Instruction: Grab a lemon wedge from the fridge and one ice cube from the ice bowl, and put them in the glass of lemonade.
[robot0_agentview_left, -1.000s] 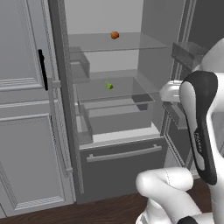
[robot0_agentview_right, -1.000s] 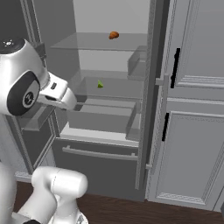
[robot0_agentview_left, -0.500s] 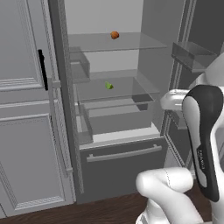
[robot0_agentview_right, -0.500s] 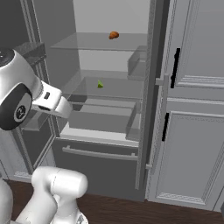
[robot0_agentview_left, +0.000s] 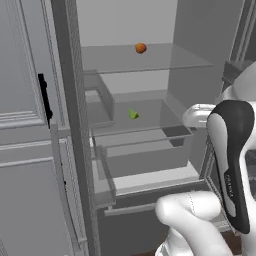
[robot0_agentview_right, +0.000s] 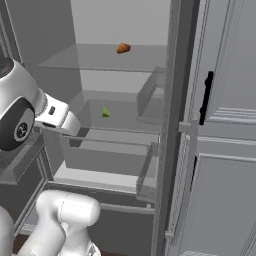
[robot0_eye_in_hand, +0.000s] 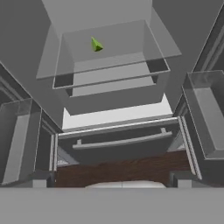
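Base views show an orange fruit (robot0_agentview_left: 141, 48) above the lemon wedge (robot0_eye_in_hand: 96, 44) — hand view adds the gripper (robot0_eye_in_hand: 111, 177), fingers spread, grasping nothing.

The dark grey fridge (robot0_agentview_left: 210, 60) stands open, and the small yellow-green lemon wedge (robot0_agentview_left: 133, 114) lies alone on its middle glass shelf (robot0_agentview_left: 150, 117), tip pointing up, toward the back.
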